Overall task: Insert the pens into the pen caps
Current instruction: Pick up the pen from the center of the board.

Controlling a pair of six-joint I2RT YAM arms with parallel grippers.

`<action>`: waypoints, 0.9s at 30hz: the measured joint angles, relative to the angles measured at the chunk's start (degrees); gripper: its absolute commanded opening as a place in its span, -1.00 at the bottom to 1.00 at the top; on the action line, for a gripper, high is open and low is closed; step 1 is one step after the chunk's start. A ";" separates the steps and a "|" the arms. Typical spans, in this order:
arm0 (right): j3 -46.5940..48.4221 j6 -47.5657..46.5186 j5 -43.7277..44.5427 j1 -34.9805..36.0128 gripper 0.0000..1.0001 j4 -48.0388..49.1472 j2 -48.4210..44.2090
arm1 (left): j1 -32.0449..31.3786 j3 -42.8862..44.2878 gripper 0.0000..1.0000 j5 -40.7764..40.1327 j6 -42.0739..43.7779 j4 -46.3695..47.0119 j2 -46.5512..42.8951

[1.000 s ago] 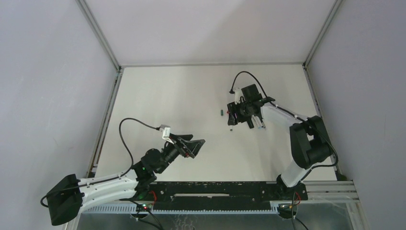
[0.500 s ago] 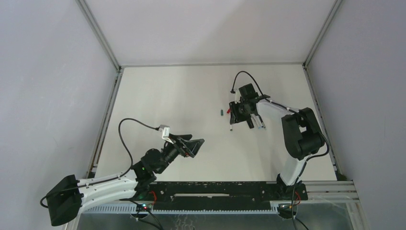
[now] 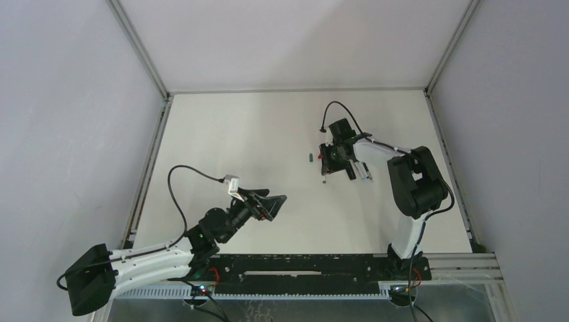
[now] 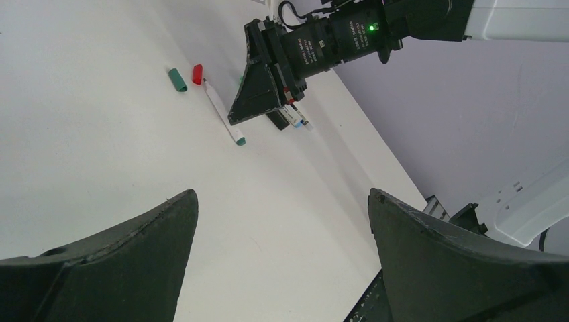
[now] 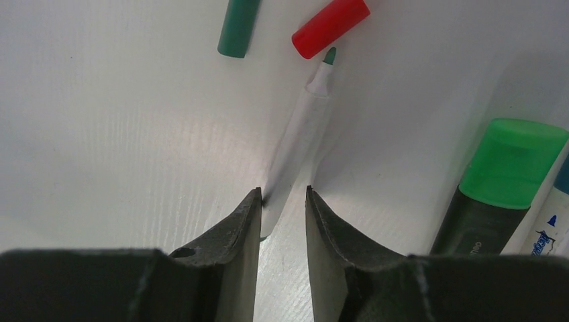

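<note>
A slim white pen (image 5: 302, 127) with a bare green tip lies on the white table, its tip nearly touching a red pen cap (image 5: 330, 27). A green pen cap (image 5: 238, 27) lies just left of the red one. My right gripper (image 5: 283, 194) is down over the pen's rear end with its jaws narrow. The left finger touches the barrel and a thin gap shows at the right finger. In the left wrist view the same pen (image 4: 221, 114), green cap (image 4: 178, 80) and red cap (image 4: 197, 74) lie beside the right gripper (image 4: 258, 94). My left gripper (image 4: 282, 194) hovers wide open and holds nothing.
A thick black-barrelled marker with a green cap (image 5: 500, 181) and a white pen with blue print (image 5: 547, 228) lie close to the right of the right gripper. From above, the left gripper (image 3: 275, 204) is near the front and the right gripper (image 3: 327, 161) is mid-table.
The right arm has shifted slightly left over the white pen, and its jaws have narrowed around the pen's barrel. The left arm has not moved.
</note>
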 measured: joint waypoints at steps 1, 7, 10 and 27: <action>0.00 0.13 0.02 0.11 -0.28 0.00 0.17 | 0.00 0.00 1.00 0.00 -0.02 0.00 0.07; 0.57 0.33 0.66 0.31 -0.40 -0.24 1.25 | 0.00 0.00 1.00 0.02 -0.72 -0.04 0.72; 1.09 0.26 1.75 0.66 -0.47 -0.35 1.62 | 0.00 0.00 1.00 0.02 -0.90 -0.04 1.01; 4.48 -2.38 5.75 1.20 -0.60 -4.55 3.52 | 0.00 0.00 1.00 0.04 -1.95 -0.04 0.92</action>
